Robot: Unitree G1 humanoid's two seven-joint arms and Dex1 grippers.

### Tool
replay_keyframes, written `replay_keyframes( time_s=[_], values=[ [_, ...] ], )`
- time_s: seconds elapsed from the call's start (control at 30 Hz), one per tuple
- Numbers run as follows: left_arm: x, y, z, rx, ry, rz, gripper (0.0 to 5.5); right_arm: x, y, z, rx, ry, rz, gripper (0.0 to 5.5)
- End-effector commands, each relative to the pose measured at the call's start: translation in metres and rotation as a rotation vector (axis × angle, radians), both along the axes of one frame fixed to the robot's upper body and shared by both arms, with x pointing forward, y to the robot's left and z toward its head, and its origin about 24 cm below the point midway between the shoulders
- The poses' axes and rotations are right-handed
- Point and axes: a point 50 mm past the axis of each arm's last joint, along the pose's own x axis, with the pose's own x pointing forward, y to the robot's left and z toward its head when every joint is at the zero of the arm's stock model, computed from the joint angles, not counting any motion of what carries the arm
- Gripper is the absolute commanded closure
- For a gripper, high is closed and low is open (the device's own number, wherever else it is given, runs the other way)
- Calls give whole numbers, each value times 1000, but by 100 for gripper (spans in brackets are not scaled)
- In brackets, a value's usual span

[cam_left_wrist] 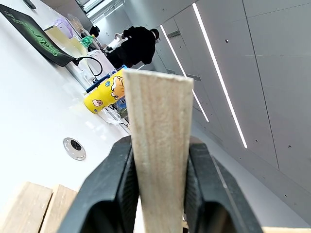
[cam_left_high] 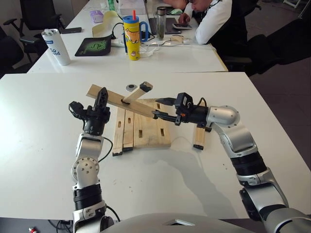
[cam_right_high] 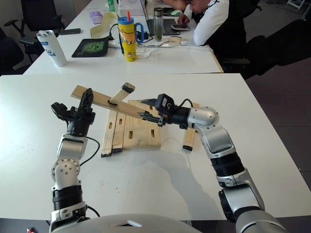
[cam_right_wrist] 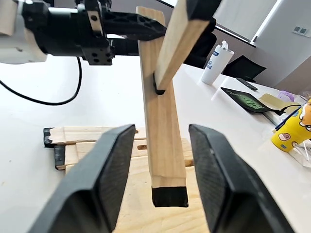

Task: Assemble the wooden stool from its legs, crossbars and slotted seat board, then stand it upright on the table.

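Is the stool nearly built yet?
Not nearly. Done: one short bar sits pushed through the slotted bar. In hand: the left gripper clamps that slotted bar in the air, and the right gripper is open around its black-tipped end. Left: the seat board and loose bars lie flat on the table.

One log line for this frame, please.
left gripper: shut on leg, raised | crossbar: slotted through leg | right gripper: open, straddling leg's black-tipped end | seat board: flat on table

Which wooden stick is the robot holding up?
The long slotted bar pinched in the left gripper, with a short piece poking through it. The other sticks lie flat on the table.
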Motion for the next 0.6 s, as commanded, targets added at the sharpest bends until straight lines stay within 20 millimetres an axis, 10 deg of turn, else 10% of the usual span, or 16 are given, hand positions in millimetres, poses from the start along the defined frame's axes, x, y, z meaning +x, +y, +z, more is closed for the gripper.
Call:
replay_keyframes(
  time_s=[0.03, 0.6],
  values=[
    [5, 4, 4, 1, -1, 18, 446, 1, -5, 2, -22, -18, -4, 310],
    [9, 26, 8, -82, 15, 101, 446, -15, -4, -80, -488, 79, 150, 310]
  ],
)
